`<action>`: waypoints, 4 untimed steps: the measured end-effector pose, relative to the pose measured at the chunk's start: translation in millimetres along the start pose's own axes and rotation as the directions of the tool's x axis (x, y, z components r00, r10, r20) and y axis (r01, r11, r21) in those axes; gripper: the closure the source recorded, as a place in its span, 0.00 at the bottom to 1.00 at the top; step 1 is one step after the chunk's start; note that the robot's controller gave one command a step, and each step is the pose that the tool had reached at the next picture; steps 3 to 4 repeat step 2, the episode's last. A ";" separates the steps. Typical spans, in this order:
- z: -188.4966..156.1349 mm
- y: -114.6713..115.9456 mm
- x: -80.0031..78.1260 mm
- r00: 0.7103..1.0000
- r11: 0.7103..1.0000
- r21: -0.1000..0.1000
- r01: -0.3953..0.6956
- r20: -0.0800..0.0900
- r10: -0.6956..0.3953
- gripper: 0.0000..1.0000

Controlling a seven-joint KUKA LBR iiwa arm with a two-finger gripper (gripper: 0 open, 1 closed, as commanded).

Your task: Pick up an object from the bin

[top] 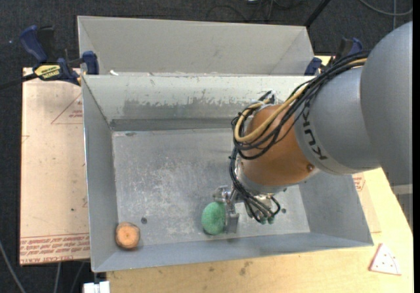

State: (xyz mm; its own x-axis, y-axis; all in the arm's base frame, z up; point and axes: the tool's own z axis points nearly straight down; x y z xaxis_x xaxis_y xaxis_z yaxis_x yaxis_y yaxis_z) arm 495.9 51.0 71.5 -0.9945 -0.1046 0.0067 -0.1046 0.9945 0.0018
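A green rounded object [212,218] lies near the front wall of the bin, about in the middle. My gripper [230,216] is down at the bin floor right beside it, with a metal finger [231,219] touching its right side. An orange-brown round object [128,235] rests in the front left corner, well apart from the gripper.
The arm with its orange cover and looped cables hangs over the right half of the bin. The front wall stands close behind the green object. The bin's left and back floor is bare metal.
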 end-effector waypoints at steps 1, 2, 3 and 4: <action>0.0 0.0 0.0 1.000 1.000 0.000 0.000 0.000 0.000 1.00; -131.6 -14.1 13.3 1.000 1.000 0.001 0.005 0.009 -0.005 1.00; -131.6 -14.1 13.3 1.000 1.000 0.001 0.005 0.009 -0.005 1.00; -131.6 -14.1 13.3 1.000 1.000 0.001 0.005 0.009 -0.005 1.00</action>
